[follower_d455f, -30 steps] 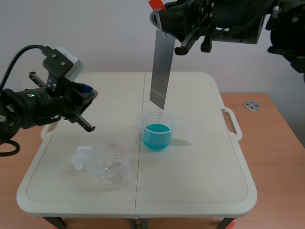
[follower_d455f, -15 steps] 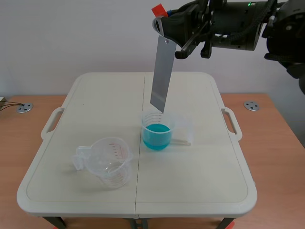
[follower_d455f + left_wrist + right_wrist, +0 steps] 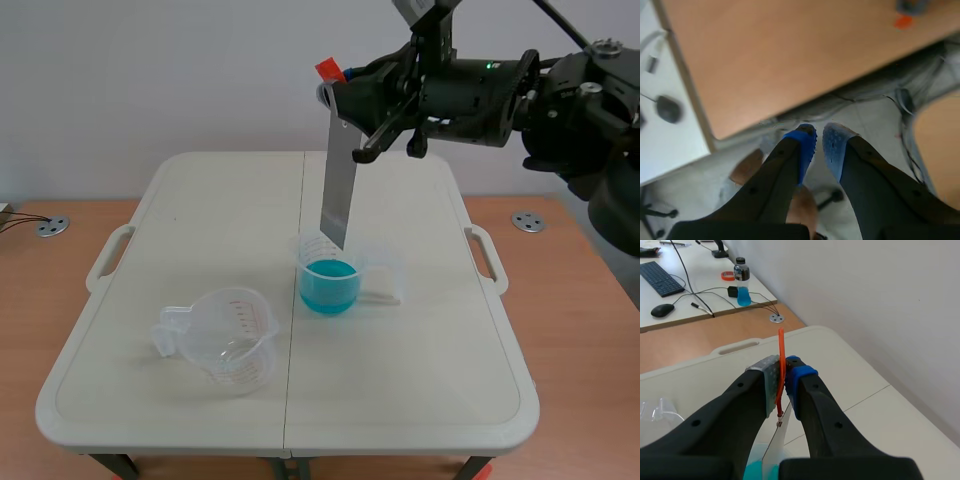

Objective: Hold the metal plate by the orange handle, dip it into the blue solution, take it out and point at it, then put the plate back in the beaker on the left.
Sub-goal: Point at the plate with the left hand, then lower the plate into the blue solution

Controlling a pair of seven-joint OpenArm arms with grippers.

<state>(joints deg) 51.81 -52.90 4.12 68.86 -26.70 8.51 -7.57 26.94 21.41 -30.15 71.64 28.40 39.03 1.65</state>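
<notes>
white table point(image 3: 420, 380): right pincer point(image 3: 786, 377) clenched on orange handle point(image 3: 781, 345), metal plate point(image 3: 340, 180) hanging over blue solution point(image 3: 329, 283); left pincer point(image 3: 818, 142) closed, empty.

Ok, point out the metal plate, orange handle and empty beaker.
metal plate point(image 3: 341, 175), scene view, middle of its flat face.
orange handle point(image 3: 781, 347), right wrist view, upper part of the strip.
empty beaker point(image 3: 240, 370), scene view, clear front wall.

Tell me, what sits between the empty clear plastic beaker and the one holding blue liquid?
Nothing: in the scene view only bare white folding table separates the empty clear plastic beaker from the blue-filled beaker.
</notes>
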